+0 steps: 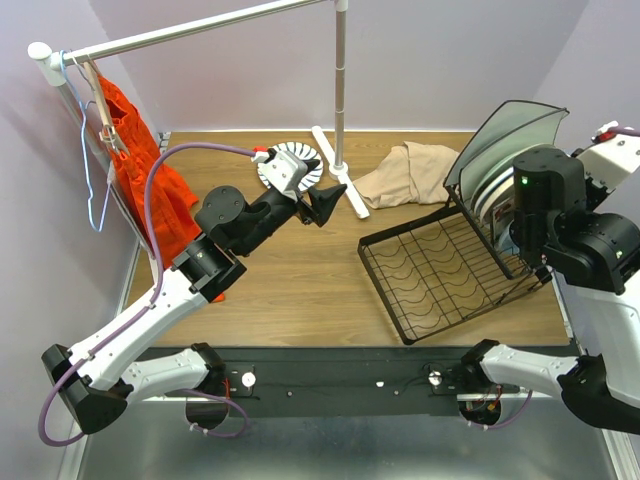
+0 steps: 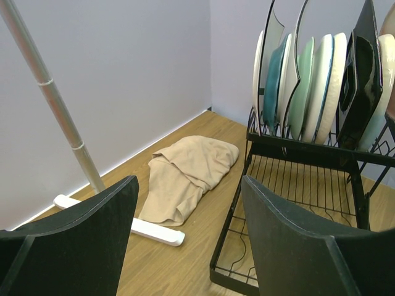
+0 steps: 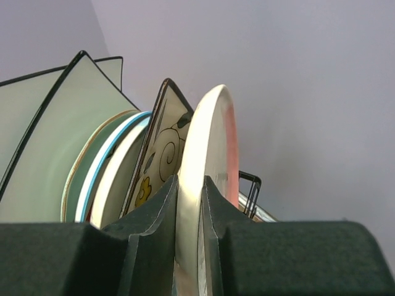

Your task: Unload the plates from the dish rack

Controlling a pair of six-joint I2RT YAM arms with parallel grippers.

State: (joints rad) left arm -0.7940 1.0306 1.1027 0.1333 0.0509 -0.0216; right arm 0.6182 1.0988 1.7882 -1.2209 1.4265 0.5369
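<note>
My right jaws are pinched on the rim of a cream plate with a pink edge (image 3: 208, 154). It stands upright, outermost in the row of plates (image 2: 308, 80) in the dish rack (image 1: 440, 270) at the right of the surface (image 1: 300, 300). My left jaws hang wide open, holding nothing, facing the beige cloth (image 1: 410, 172).

the plates (image 2: 321, 80) are stood on edge, packed side by side in the black wire dish rack's (image 1: 440, 270) slotted section; a pink-rimmed white plate (image 3: 207, 160) is placed endmost.
</note>
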